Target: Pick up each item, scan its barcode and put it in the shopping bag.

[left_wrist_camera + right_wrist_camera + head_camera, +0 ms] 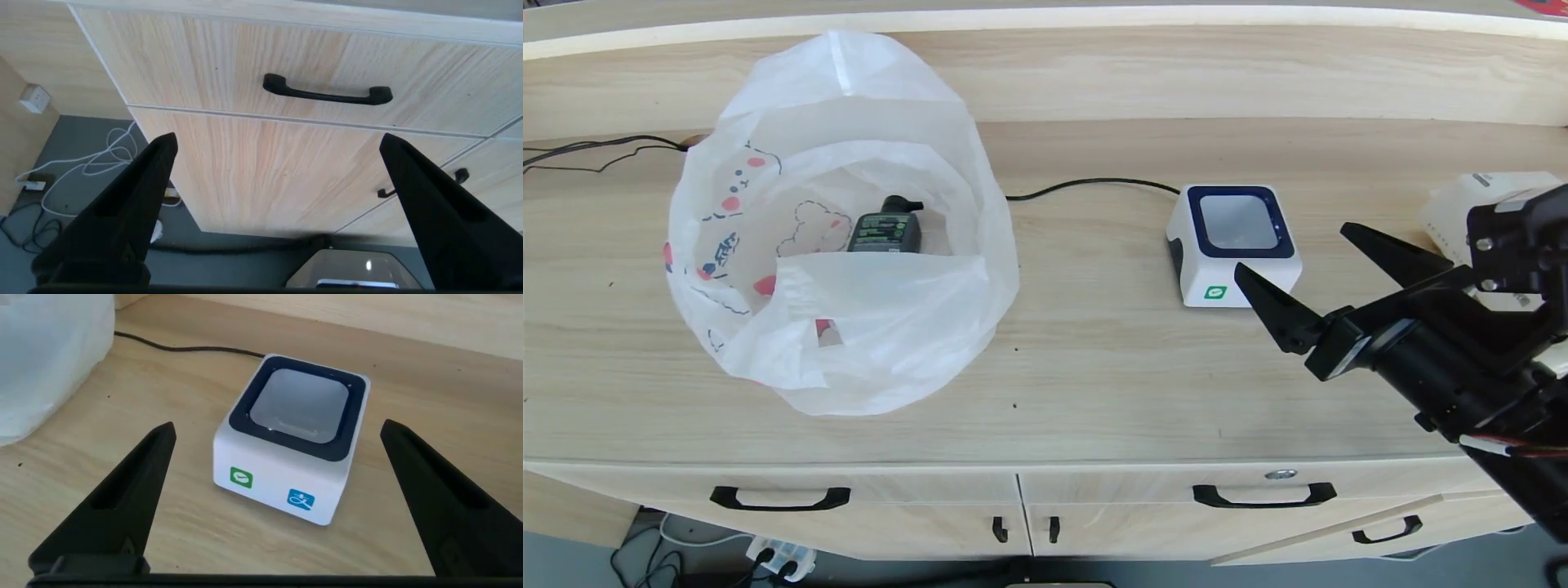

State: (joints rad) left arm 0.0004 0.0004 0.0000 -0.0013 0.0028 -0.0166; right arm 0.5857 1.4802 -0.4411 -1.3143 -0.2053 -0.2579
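Gripper on my right arm [1290, 248] hangs wide open over the counter [1094, 367], with nothing between its fingers. The scanner [1232, 245] sits just ahead of the tips, apart from them, its glass window facing up. Behind my wrist, at the counter's right end, lies a white pack [1474, 196], partly hidden by the arm. Well off to the left stands the bag [849, 327], mouth open, with a dark bottle [886, 230] lying inside. A black cable [1094, 183] runs from the scanner toward the bag. My left gripper [278, 139] is wide open too, down in front of a drawer [245, 57] with a black handle [327, 88].
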